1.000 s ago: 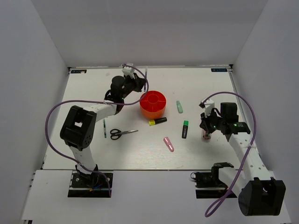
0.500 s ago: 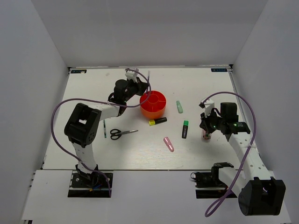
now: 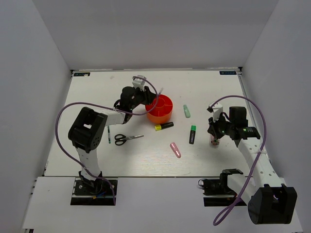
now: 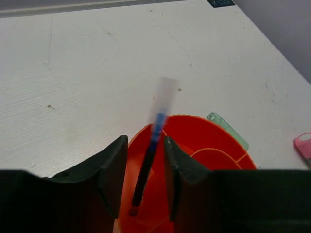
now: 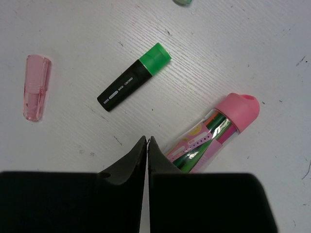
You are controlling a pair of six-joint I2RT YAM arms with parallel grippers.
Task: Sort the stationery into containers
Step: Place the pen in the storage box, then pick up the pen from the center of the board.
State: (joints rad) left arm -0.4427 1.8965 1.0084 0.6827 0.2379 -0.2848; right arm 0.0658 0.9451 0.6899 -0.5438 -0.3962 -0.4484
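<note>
My left gripper point(image 4: 146, 180) hangs over the near rim of the red-orange organizer point(image 4: 197, 132), jaws open. A blue-and-dark pen point(image 4: 147, 162) stands loose and blurred between the fingers, its lower end inside an outer compartment. In the top view this gripper point(image 3: 146, 97) is at the organizer's point(image 3: 163, 110) left edge. My right gripper point(image 5: 147, 141) is shut on nothing, tips beside the pink-capped clear tube point(image 5: 214, 131), which lies on the table. A green-capped marker point(image 5: 133, 77) and a pink highlighter point(image 5: 36, 87) lie beyond it.
On the table lie black-handled scissors point(image 3: 127, 139), a thin dark pen point(image 3: 109, 134), a yellow-capped marker point(image 3: 164, 126) and a pale green highlighter point(image 3: 186, 111). White walls close in the table on three sides. A purple cable loops over each arm.
My left gripper has moved down over the organizer's rim and has opened, letting go of the pen. The right arm has not moved.
</note>
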